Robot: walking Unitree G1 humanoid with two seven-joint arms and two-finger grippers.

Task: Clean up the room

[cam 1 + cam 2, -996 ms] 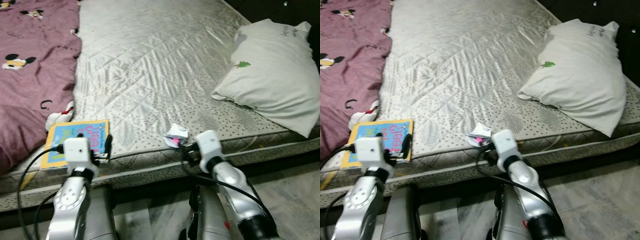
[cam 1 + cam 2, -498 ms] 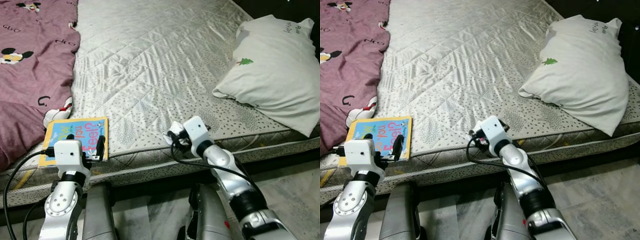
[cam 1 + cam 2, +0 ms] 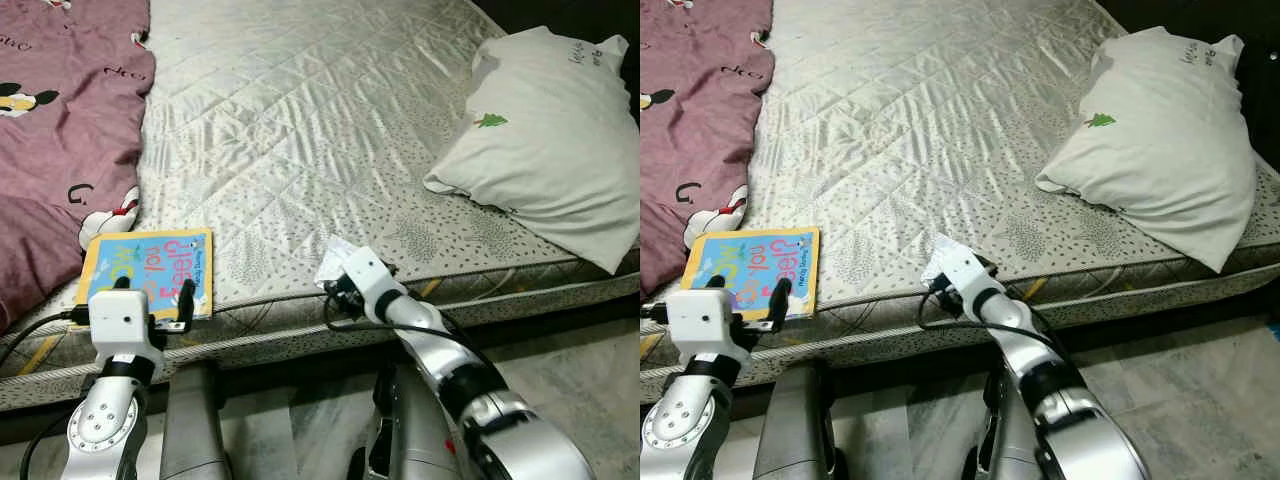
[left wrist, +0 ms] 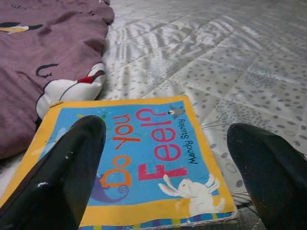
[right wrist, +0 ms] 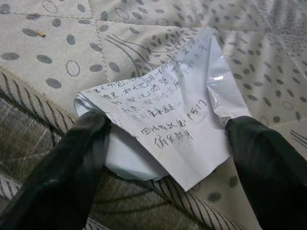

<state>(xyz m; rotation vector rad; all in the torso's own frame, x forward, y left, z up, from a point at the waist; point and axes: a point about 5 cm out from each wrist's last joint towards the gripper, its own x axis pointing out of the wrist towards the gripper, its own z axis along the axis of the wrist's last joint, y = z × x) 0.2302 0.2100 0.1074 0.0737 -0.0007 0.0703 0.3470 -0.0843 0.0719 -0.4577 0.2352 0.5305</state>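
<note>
A crumpled white paper (image 5: 158, 105) with handwriting lies near the mattress's front edge (image 3: 329, 260). My right gripper (image 5: 166, 123) is open, one black finger on each side of the paper and touching its edges; from the head it sits at the mattress edge (image 3: 337, 284). A colourful children's book (image 4: 144, 163) lies flat on the mattress to the left (image 3: 150, 268). My left gripper (image 3: 748, 290) is open at the book's near edge, its fingertips (image 4: 91, 129) over the cover.
A white pillow (image 3: 550, 150) lies at the right of the grey quilted mattress (image 3: 300, 120). A maroon cartoon blanket (image 3: 60, 130) covers the left side, its edge touching the book. Tiled floor (image 3: 590, 380) shows beyond the bed's front edge.
My right gripper has reached forward and left, and its fingers now straddle the paper. The left gripper stays at the book's near edge. The head view has shifted slightly.
</note>
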